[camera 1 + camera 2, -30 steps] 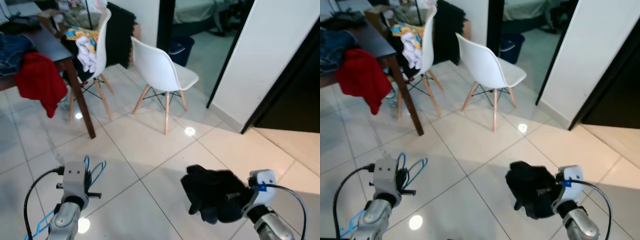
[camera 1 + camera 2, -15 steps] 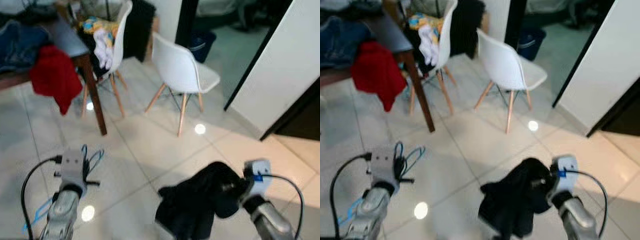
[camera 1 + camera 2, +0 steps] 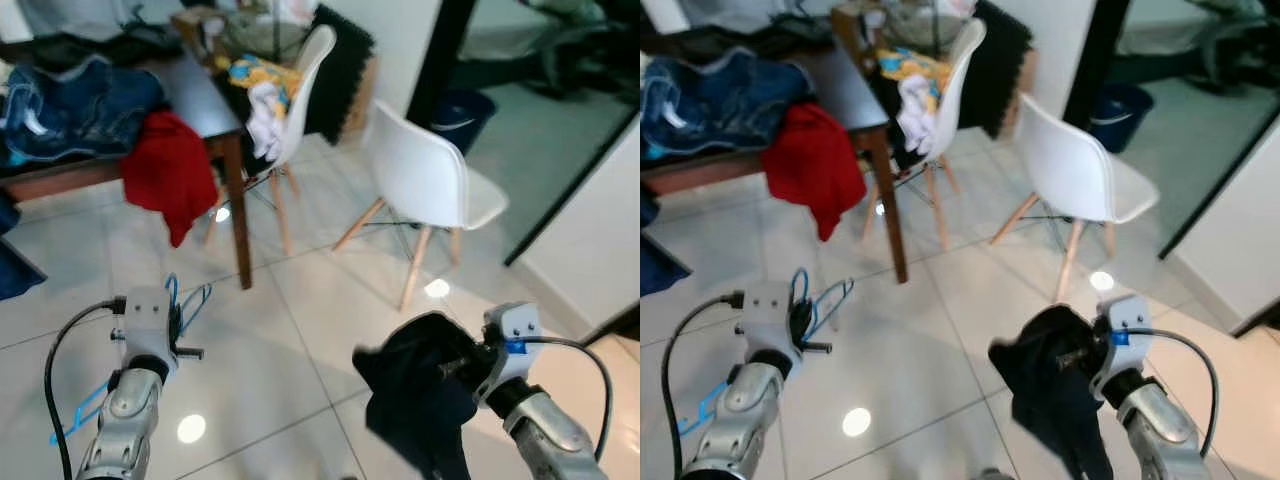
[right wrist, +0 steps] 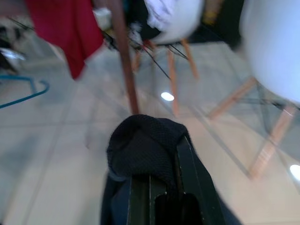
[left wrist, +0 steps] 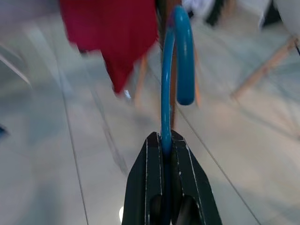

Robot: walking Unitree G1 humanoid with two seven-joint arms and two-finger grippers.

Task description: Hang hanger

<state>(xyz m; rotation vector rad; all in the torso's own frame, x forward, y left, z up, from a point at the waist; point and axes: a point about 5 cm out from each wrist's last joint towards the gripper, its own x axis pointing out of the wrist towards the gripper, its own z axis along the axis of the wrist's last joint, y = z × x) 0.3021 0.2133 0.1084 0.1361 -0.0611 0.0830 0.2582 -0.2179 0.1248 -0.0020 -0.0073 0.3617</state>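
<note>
blue hanger [image 3: 98, 412] cut off below, right wrist view blurred

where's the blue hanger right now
The hanger is clamped in the left tool, low on the robot's left, above the floor tiles near the table.

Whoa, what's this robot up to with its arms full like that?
It is carrying laundry things across a tiled room. Its left pincer is shut on a blue hanger, and its right pincer is shut on a dark garment that hangs from it. Ahead are a table piled with clothes and two white chairs. Nothing is hung up yet.
</note>
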